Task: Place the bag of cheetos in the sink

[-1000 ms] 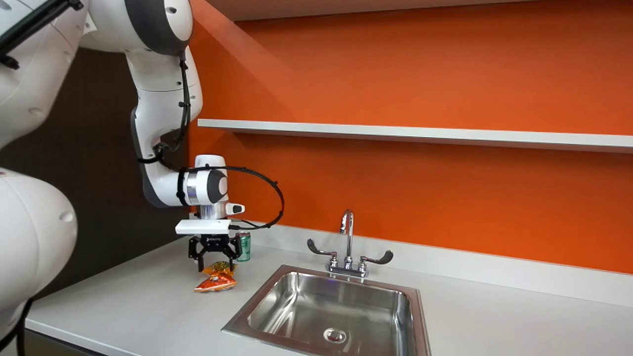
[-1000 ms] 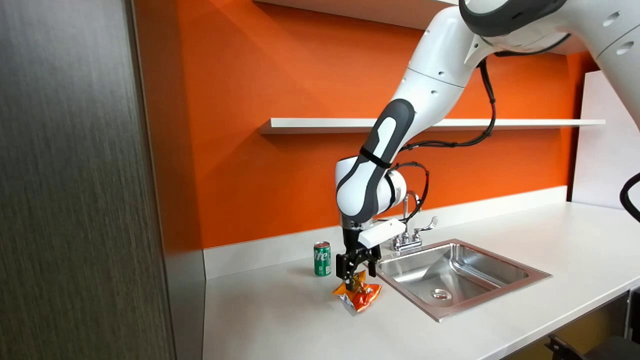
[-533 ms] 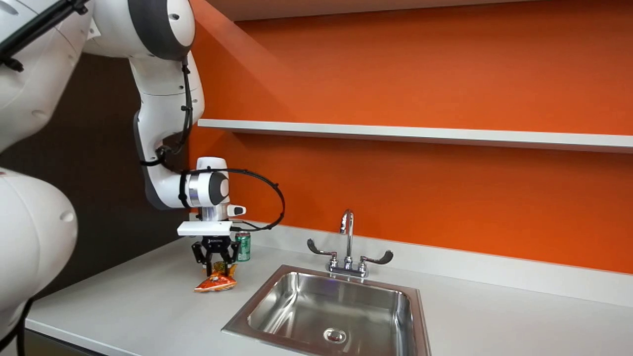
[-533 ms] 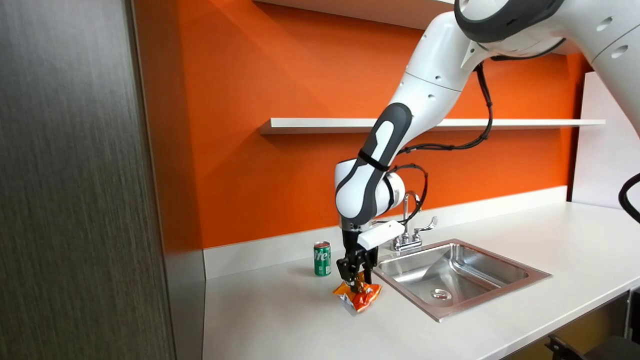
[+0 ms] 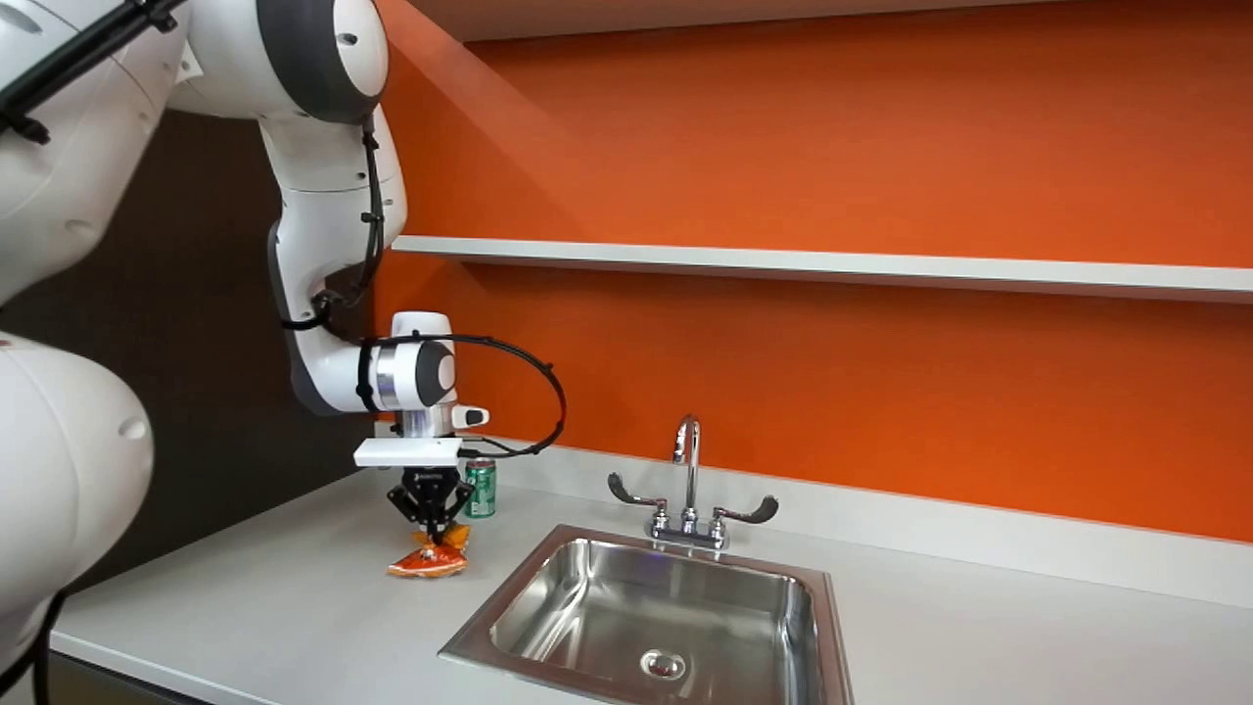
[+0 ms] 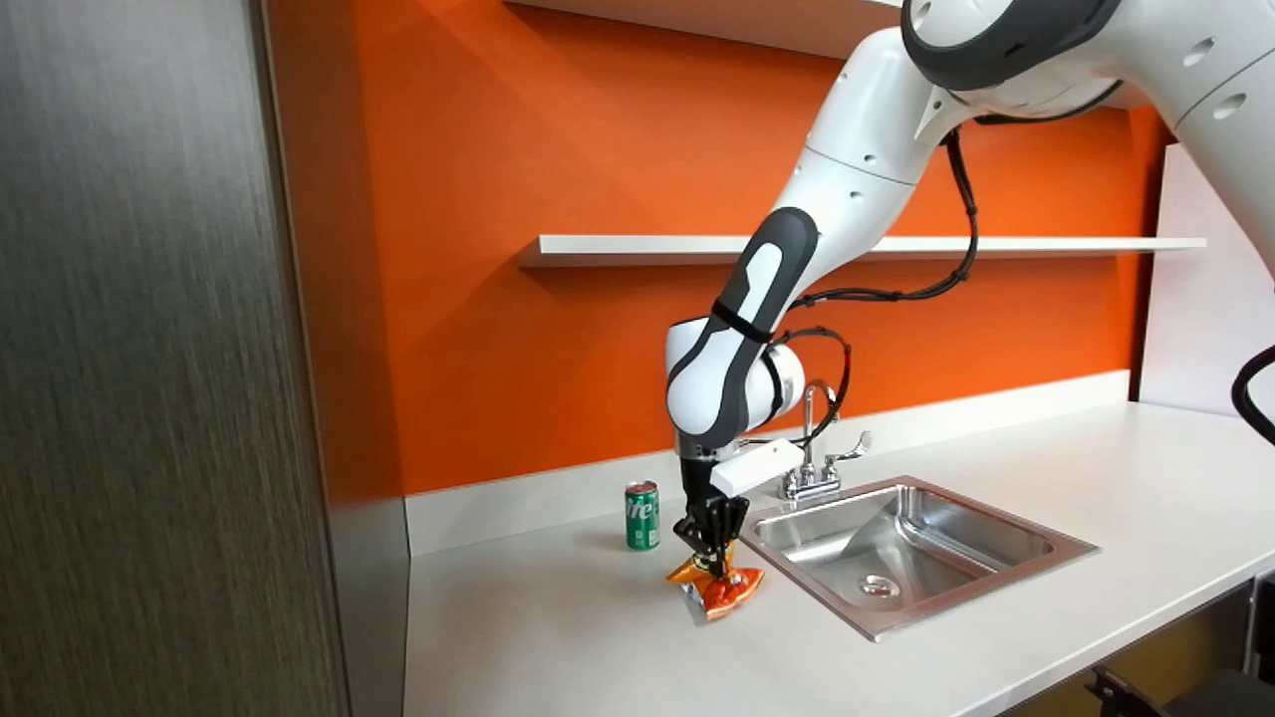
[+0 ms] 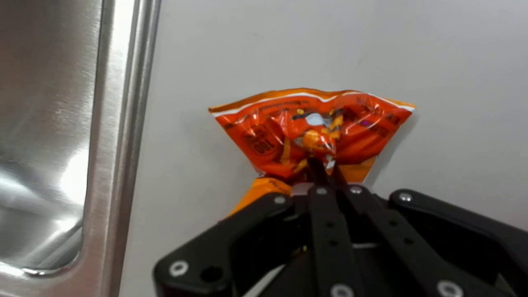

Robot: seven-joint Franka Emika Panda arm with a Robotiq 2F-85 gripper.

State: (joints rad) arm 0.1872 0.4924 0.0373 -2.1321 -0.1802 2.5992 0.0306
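Observation:
The bag of cheetos (image 5: 428, 564) lies on the counter, left of the sink (image 5: 834, 651) in this exterior view. It is orange-red, crinkled, and bunched at its middle. Pointing down over it, my gripper (image 5: 438, 540) has its fingers closed together on the bag's middle. In the wrist view the fingertips pinch a fold of the bag (image 7: 264, 138), whose ends fan out on both sides; the gripper (image 7: 326, 168) hides its near part. The sink's steel rim (image 7: 110, 132) runs down the left of that view, apart from the bag. Both exterior views show the basin with nothing in it.
A green can (image 6: 642, 516) stands on the counter behind the bag, near the wall. At the sink's back edge rises a chrome two-handled faucet (image 5: 691, 490). A white shelf (image 5: 822, 263) runs along the orange wall. A dark panel (image 6: 179, 358) bounds the counter's left side.
My gripper has lowered slightly and its fingers have gone from wide apart to closed on the bag. The bag's middle is now gathered and it has shifted a little.

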